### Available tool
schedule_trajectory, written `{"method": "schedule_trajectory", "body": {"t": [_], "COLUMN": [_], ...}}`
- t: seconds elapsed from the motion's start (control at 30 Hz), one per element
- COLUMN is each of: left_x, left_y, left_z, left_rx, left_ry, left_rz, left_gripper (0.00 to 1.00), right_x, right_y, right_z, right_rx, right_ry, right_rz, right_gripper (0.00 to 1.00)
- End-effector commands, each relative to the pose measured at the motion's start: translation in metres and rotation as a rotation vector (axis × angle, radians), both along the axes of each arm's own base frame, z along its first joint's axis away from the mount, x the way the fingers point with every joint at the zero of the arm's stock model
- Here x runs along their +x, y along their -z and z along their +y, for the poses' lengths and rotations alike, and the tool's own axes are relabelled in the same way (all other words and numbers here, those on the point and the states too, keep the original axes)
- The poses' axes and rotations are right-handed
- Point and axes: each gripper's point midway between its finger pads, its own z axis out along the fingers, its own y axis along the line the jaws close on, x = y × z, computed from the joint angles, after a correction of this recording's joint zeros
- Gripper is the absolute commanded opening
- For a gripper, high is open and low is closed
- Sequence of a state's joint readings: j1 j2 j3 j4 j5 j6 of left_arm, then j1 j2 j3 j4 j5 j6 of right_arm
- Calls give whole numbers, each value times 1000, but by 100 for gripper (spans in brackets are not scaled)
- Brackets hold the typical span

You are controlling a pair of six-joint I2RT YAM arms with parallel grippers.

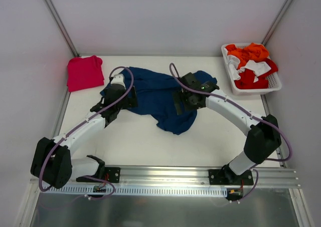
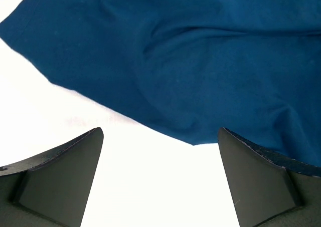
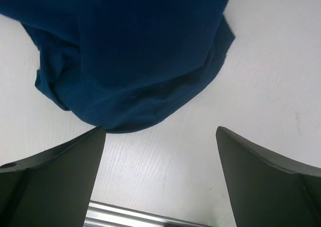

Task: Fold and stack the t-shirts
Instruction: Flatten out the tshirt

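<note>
The dark navy blue t-shirt (image 1: 160,94) lies crumpled and spread across the middle of the table. The pinkish-red t-shirt (image 1: 84,72) lies folded at the far left. My left gripper (image 1: 125,102) is open and empty at the navy shirt's left edge; in the left wrist view the shirt (image 2: 190,61) fills the upper part, its edge just beyond the fingertips (image 2: 93,142). My right gripper (image 1: 179,102) is open and empty over the shirt's right part; the right wrist view shows the shirt's lower hem (image 3: 130,61) ahead of the fingers (image 3: 235,147).
A white basket (image 1: 275,86) with orange, red and white clothes stands at the far right. Grey walls enclose the table on three sides. A metal rail (image 1: 165,174) runs along the near edge, also showing in the right wrist view (image 3: 130,216).
</note>
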State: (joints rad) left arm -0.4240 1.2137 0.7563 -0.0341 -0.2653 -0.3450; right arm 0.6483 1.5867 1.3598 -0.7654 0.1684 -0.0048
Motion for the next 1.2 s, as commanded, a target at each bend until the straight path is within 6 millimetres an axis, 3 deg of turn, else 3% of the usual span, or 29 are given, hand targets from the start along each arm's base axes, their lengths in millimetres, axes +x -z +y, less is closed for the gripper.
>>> {"method": "schedule_trajectory", "body": {"t": [0.0, 0.13, 0.27, 0.47, 0.8, 1.17], "left_x": [4, 17, 27, 26, 33, 51], "left_y": [12, 19, 38, 62, 70, 88], "left_z": [6, -1, -7, -9, -6, 1], "left_rx": [10, 5, 25, 34, 80, 133], "left_ry": [-50, -45, -32, -39, -44, -77], "left_rz": [10, 3, 57, 125, 147, 203], "left_gripper": [99, 99, 99, 99, 99, 99], "right_x": [-12, -19, -22, -40, -81, -89], "right_y": [-3, 22, 39, 51, 77, 101], "right_z": [11, 22, 36, 49, 62, 77], "right_rx": [13, 6, 24, 58, 98, 75], "right_ry": [12, 4, -1, -4, 5, 6], "right_rz": [-38, 10, 47, 87, 133, 168], "right_gripper": [97, 97, 97, 98, 98, 98]}}
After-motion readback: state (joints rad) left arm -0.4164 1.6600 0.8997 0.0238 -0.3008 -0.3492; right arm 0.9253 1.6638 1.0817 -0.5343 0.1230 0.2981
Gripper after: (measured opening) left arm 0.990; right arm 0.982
